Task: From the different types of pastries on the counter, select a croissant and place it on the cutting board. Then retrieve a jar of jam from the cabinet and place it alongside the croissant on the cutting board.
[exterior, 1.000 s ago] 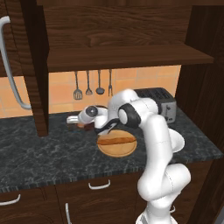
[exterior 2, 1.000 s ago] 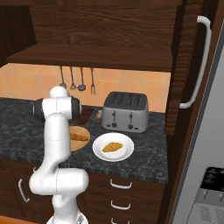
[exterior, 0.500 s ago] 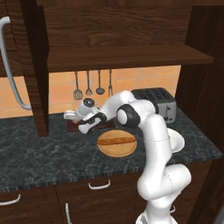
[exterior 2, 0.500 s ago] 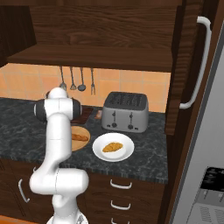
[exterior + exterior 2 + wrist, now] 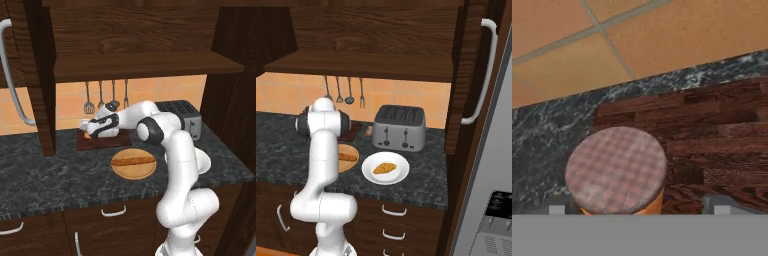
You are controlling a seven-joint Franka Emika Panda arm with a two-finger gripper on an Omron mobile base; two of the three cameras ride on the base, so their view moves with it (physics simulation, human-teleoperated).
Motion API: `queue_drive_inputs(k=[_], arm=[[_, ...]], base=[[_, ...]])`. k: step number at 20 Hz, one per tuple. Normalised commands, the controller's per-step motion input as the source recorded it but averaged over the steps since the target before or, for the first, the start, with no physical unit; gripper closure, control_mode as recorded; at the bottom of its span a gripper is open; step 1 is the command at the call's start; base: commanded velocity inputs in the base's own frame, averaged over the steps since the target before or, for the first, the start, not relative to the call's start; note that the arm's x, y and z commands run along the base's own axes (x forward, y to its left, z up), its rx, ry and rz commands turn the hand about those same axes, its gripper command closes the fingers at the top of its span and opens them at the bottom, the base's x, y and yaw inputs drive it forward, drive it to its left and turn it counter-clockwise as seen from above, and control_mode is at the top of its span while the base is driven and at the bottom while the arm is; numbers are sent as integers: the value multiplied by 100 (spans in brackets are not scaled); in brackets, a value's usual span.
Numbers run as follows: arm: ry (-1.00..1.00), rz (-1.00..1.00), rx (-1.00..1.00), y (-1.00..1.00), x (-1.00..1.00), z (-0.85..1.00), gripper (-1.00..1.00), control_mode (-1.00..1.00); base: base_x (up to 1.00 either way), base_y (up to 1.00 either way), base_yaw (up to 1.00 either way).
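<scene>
A: Where's the jar of jam (image 5: 616, 172)?

B: In the hand view it stands upright on the cutting board (image 5: 712, 135), near the board's corner at about 8 o'clock, its checked lid facing the camera and an orange rim showing below. In the left base view the jar (image 5: 88, 134) is a small orange spot at the board's (image 5: 102, 141) 9 o'clock end.

A: And the hand (image 5: 639, 206)?

B: Spread wide. Its two grey fingertips (image 5: 557, 207) stand on either side of the jar, apart from its wall; nothing is gripped. In the left base view the hand (image 5: 91, 131) sits low over the board, just above the jar.

A: The croissant?

B: A golden croissant (image 5: 384, 168) lies on the round white plate (image 5: 401, 175) on the bench (image 5: 431, 175), at 6 o'clock from the toaster (image 5: 399, 128). Whether anything else lies on the cutting board I cannot tell; the arm covers much of it.

A: Other pastries?

B: A long brown loaf (image 5: 133, 160) lies across the round pale board (image 5: 134, 171), at 5 o'clock from the cutting board.

A: Above the bench?

B: The cabinet (image 5: 130, 45), with utensils (image 5: 100, 95) hanging on the tiled wall beneath its shelf.
</scene>
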Motion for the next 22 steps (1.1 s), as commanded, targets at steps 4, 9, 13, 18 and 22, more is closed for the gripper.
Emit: queue_drive_inputs(k=[4, 9, 13, 18, 22], arm=[[-4, 0, 13, -16, -46, 93, -100, -100], [-2, 0, 12, -23, -61, 65, -100, -100], [11, 0, -10, -100, -34, -5, -100, -100], [12, -1, -8, -86, -60, -1, -100, -100], [1, -2, -12, -1, -47, 5, -100, -100]], base=[[0, 0, 0], [0, 0, 0], [0, 0, 0], [0, 0, 0], [0, 0, 0]])
